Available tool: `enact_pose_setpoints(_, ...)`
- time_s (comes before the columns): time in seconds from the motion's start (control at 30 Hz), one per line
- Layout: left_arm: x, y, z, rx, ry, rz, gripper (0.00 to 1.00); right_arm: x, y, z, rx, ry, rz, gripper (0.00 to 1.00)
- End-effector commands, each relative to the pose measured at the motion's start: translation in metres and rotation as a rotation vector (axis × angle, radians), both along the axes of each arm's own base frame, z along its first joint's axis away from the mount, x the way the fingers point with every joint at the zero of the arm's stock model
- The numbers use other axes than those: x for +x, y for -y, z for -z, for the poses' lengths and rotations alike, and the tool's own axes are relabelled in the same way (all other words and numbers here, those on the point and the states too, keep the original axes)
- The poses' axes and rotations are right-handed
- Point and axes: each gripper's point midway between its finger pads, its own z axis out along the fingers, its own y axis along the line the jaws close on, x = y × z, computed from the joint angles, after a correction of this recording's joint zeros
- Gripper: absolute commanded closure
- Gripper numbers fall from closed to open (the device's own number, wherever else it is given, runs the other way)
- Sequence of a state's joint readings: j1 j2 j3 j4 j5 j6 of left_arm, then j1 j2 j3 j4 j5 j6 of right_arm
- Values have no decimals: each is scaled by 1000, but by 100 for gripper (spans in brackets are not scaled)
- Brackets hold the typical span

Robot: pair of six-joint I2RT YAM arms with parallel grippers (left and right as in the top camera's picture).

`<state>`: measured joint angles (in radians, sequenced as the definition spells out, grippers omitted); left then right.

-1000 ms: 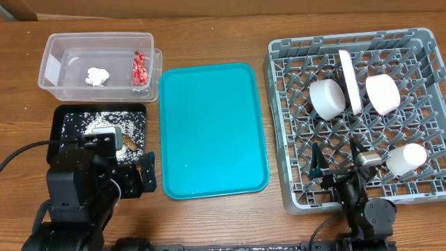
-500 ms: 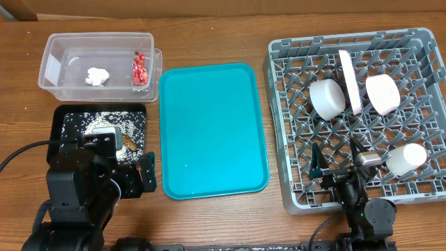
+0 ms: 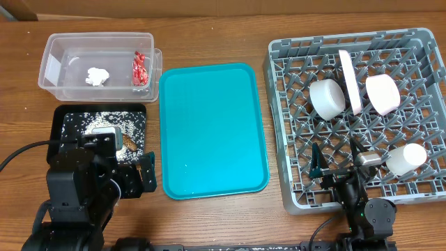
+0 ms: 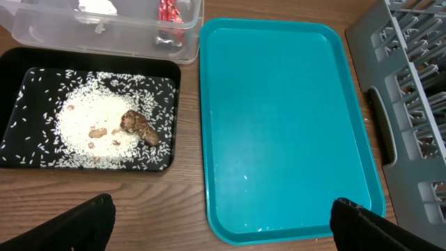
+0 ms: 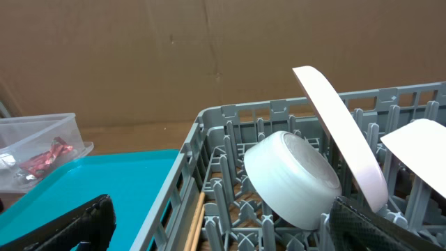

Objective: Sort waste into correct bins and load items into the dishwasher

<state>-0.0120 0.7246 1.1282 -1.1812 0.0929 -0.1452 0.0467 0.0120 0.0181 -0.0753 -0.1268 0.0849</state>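
Left hand [image 3: 148, 174]: jaws fully apart, empty, beside the near right corner of the black tray [image 4: 14, 63], which contains rice [image 4: 90, 132] and a brown scrap [image 4: 139, 127]. Right hand [image 3: 336, 166]: jaws fully apart, empty, over the near edge of the grey rack [image 3: 279, 77]. Rack contents: cup [image 3: 406, 159], bowls [image 3: 327, 99], upright plate [image 3: 350, 80]. Clear tub [image 3: 49, 66], farthest: red wrapper [image 3: 140, 68], tissue [image 3: 97, 76].

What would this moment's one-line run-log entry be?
left gripper: open, empty | right gripper: open, empty | wrapper, tissue: in clear tub | rice, scrap: in black tray | plate, bowls: in rack
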Motion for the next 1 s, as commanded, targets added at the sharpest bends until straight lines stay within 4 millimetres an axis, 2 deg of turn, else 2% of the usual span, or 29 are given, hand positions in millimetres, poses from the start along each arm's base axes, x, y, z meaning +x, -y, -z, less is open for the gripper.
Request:
enact_pose_setpoints(0.0, 1, -2, 1, 24, 0, 8, 0, 0, -2, 2, -3, 5, -10, 0)
enact_pose_setpoints(0.13, 0, -2, 2, 24, -3, 8, 0, 0, -2, 2, -3, 5, -10, 0)
enact_pose_setpoints(0.53, -22, -8, 20, 47, -75, -12, 0, 0, -2, 2, -3, 5, -10, 0)
enact_pose_setpoints(0.7, -8, -7, 24, 47, 62, -13, 0, 0, -2, 2, -3, 5, -10, 0)
enact_pose_setpoints(0.97, 21, 4, 49, 26, 335, 30, 0, 0, -2, 2, -3, 5, -10, 0)
